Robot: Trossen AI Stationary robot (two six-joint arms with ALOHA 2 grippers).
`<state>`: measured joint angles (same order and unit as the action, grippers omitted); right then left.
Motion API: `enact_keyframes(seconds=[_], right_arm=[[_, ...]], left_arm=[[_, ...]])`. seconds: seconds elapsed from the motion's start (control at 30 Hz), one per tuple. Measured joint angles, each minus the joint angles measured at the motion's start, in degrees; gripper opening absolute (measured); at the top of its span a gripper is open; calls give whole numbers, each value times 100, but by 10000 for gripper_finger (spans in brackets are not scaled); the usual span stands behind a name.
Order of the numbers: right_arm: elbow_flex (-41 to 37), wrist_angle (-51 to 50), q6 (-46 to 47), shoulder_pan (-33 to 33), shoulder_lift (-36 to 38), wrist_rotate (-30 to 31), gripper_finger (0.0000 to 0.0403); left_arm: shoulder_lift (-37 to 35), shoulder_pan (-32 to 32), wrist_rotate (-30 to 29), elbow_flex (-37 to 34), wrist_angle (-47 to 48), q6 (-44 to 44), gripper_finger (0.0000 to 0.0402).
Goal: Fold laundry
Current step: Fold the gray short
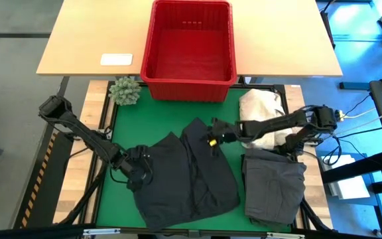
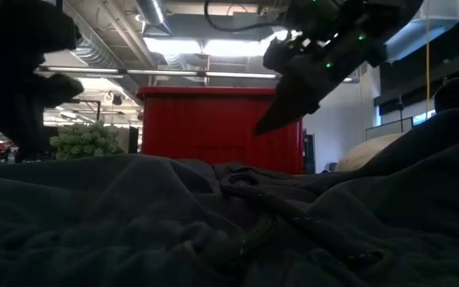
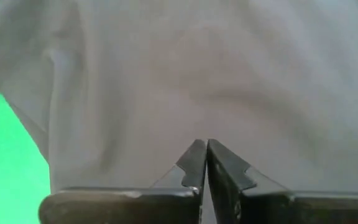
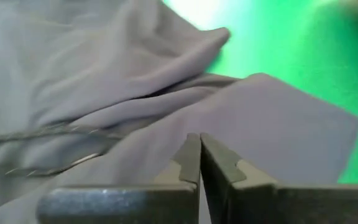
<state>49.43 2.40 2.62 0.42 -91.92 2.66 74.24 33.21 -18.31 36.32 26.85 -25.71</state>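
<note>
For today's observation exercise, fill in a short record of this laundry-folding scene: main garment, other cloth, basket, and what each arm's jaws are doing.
main garment: dark garment spread on the green mat
other cloth: folded grey garment beside it; cream cloth heap behind that
basket: red basket, looks empty
left gripper: jaws shut at the garment's left edge
right gripper: jaws shut over the garment's upper edge; a hold on cloth cannot be confirmed

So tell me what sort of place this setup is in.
Probably a lab or industrial workshop: exposed ceiling ducts and strip lights, a green-matted work table on a metal frame, and loose cables on a bare floor.
</note>
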Motion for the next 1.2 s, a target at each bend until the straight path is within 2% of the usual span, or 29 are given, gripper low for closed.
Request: enact_keyframes(seconds=[0.13,0.23,0.37,0.5,0.67,0.87,1.03,1.2], right_arm=[[0,48,2,-348,0,-75,18],[0,43,4,-522,0,-79,6],[0,33,10,-625,0,-243,5],[1,182,8,-607,-36,-421,2],[9,500,40,-603,-402,-864,1],[178,500,44,-610,-1092,-868,1],[570,-47,65,-610,-1519,-440,1],[1039,-1376,455,-610,-1585,903,0]], left_arm=[[0,2,98,-216,-71,-283,2],[0,2,368,-408,-48,-556,2],[0,2,660,-607,36,-912,2],[-6,2,697,-665,237,-1130,1],[-7,2,717,-665,332,-1135,1],[-7,-22,488,-665,419,-926,1],[-4,-259,71,-671,576,-654,1],[0,-619,-527,-680,1054,-655,1]])
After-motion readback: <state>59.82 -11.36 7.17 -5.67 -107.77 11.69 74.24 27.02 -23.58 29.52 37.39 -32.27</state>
